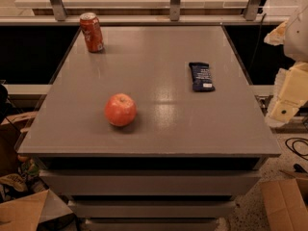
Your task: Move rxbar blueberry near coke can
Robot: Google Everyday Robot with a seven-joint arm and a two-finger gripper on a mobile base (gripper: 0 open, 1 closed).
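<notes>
The rxbar blueberry (201,76), a flat bar in a dark navy wrapper, lies on the right half of the grey table (159,134), its long side pointing away from me. The coke can (91,32) stands upright at the far left corner of the table. My gripper (284,102) shows as pale arm parts at the right edge of the view, beyond the table's right side and to the right of the bar. It touches nothing on the table and holds nothing that I can see.
A red apple (120,109) sits on the table, left of centre and towards the front. Cardboard boxes (284,203) and clutter lie on the floor at both front corners. A railing with metal posts (175,1) runs behind the table.
</notes>
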